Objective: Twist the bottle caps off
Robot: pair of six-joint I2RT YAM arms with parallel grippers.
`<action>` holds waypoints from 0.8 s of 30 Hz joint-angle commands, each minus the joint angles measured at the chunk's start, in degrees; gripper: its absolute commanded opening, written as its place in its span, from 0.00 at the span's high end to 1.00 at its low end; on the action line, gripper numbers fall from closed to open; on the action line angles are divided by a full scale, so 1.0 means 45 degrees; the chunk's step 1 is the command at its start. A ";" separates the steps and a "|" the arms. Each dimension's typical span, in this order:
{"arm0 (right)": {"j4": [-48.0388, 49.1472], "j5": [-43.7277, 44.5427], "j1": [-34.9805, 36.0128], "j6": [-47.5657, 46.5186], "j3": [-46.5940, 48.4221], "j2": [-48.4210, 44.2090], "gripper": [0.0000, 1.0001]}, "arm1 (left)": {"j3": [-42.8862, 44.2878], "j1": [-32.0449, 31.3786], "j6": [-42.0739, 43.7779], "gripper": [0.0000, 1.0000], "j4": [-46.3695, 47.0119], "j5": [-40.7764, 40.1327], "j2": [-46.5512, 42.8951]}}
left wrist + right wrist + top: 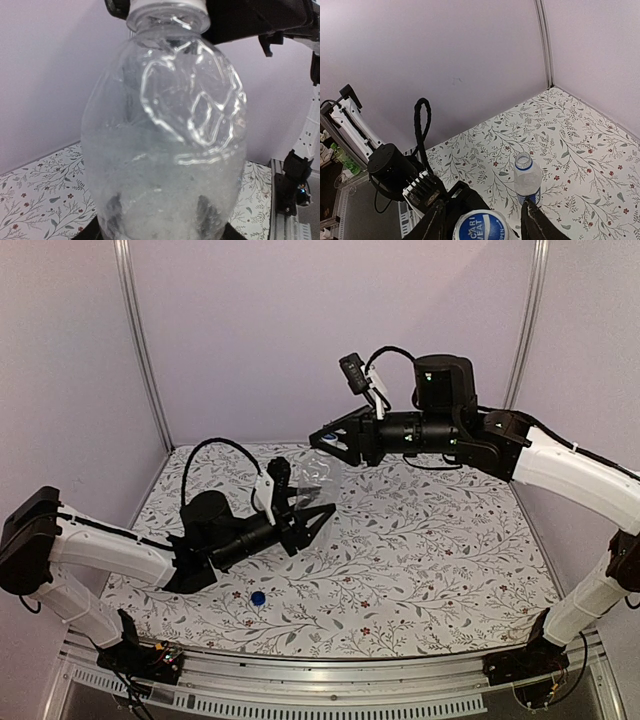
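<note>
My left gripper (312, 508) is shut on the body of the plain clear bottle (165, 125) and holds it off the table, neck towards my right gripper (330, 443). In the left wrist view its dark fingers (206, 212) show through the bottle. The whitish cap with a blue top (481, 226) is on this bottle. The right gripper (484, 204) is open, one finger on each side of the cap with small gaps. The blue-labelled bottle (527, 180) stands open on the table beyond. The solid blue cap (258, 597) lies on the table near the front.
A floral cloth (420, 560) covers the table. Pale walls with metal posts (140, 340) close in the back and sides. The left arm's black cable (215, 455) loops above its wrist.
</note>
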 commanded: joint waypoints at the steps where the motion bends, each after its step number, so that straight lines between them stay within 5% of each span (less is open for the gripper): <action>1: -0.0104 -0.0202 0.0119 0.0000 0.0275 0.0250 0.51 | 0.0158 -0.0091 0.0118 0.52 -0.0036 -0.0191 -0.0407; 24: 0.0353 -0.0853 0.0119 -0.0379 0.0081 -0.0031 0.74 | -0.0078 -0.0080 0.0056 0.52 0.0077 -0.0219 -0.0437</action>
